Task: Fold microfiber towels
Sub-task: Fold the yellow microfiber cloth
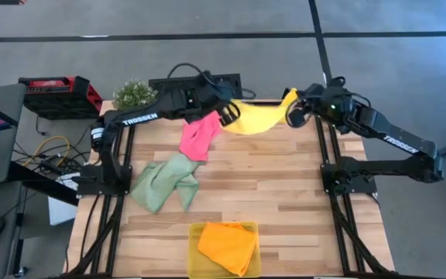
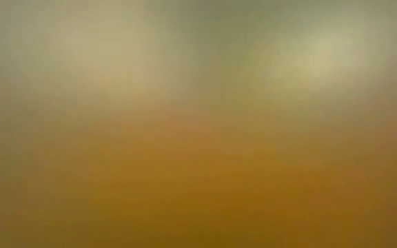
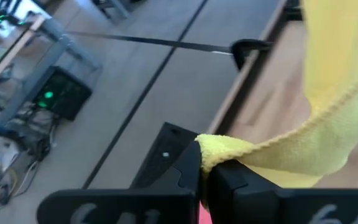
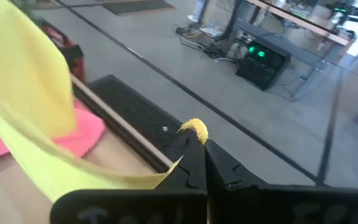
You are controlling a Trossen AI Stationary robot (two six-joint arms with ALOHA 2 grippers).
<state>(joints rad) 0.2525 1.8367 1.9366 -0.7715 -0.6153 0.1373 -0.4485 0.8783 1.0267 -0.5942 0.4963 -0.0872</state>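
Note:
The yellow towel (image 1: 254,118) hangs stretched between my two grippers above the table's far edge, sagging in the middle. My left gripper (image 1: 227,113) is shut on its left corner and my right gripper (image 1: 294,105) on its right corner. The pink towel (image 1: 198,136) lies crumpled on the table just under and near the left gripper. The pale green towel (image 1: 165,183) lies bunched at the table's left. The orange towel (image 1: 227,246) rests in the yellow tray (image 1: 195,263) at the near edge. The low view is a blur. My left gripper pinches a corner of the yellow towel (image 3: 215,147) between its two fingers, the tip of the corner bunched at the fingertips. The cloth runs away from the fingers toward the other gripper, lifted clear of the table. My right gripper pinches the opposite corner of the yellow towel (image 4: 194,129) between its two fingers, a small tuft sticking out past the fingertips. From there the cloth's edge (image 4: 104,180) runs off sideways and hangs clear above the pink towel (image 4: 73,134).
A small green plant (image 1: 134,93) stands at the far left corner, and a red and black case (image 1: 56,94) sits beyond the table's left edge. Bare wood (image 1: 285,186) spreads across the middle and right of the table.

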